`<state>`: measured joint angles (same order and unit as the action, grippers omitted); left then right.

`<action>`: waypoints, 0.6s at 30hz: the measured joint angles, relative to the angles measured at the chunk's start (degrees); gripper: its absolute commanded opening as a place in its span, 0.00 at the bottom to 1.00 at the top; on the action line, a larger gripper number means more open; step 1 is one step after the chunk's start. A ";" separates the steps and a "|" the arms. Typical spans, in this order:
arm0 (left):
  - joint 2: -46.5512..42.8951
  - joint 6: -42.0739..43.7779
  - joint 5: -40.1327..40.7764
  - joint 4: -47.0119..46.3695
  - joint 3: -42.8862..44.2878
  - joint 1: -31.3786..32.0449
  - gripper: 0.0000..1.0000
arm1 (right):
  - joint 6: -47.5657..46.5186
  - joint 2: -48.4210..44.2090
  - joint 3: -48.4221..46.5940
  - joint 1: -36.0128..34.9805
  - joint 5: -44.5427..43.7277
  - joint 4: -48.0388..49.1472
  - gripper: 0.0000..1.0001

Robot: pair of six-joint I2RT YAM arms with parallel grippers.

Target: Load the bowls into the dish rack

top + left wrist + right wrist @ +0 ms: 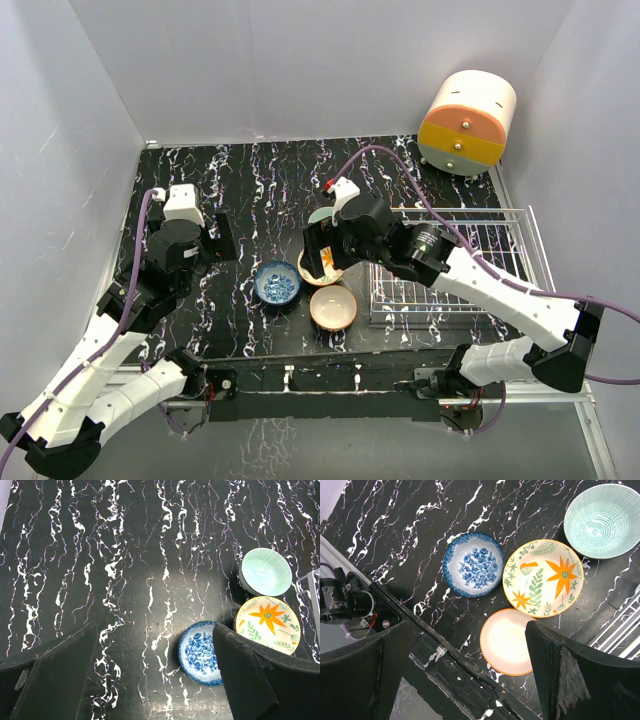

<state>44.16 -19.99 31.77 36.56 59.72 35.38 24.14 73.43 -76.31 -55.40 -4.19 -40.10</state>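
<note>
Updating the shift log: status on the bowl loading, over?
Left gripper open, right gripper open, both empty. Four bowls on table, none seen in dish rack. Nothing in the way.

we see a robot lab cell: white walls [300, 70] box in a marbled black surface [260, 180], left arm [100, 350] and right arm [500, 290] bolted at its edge.

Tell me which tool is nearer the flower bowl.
Right. The right tool hangs open just over the flower bowl in the top view. The left tool is well off to its left, past the blue bowl.
</note>
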 measured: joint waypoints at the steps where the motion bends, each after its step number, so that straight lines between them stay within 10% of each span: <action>1: 0.00 0.02 0.00 0.00 0.00 0.00 0.97 | -0.02 -0.09 0.00 0.00 -0.07 0.00 0.99; 13: 0.00 0.00 -0.50 -0.09 0.00 0.02 0.97 | 0.83 -6.93 5.62 -1.27 0.26 2.91 0.89; 18: -0.63 -0.02 -0.42 0.04 0.04 0.00 0.97 | 4.31 -2.80 7.56 -12.72 -6.10 0.76 0.88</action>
<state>43.53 -20.01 31.35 36.60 59.77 35.38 28.45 70.63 -68.75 -68.12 -10.28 -39.33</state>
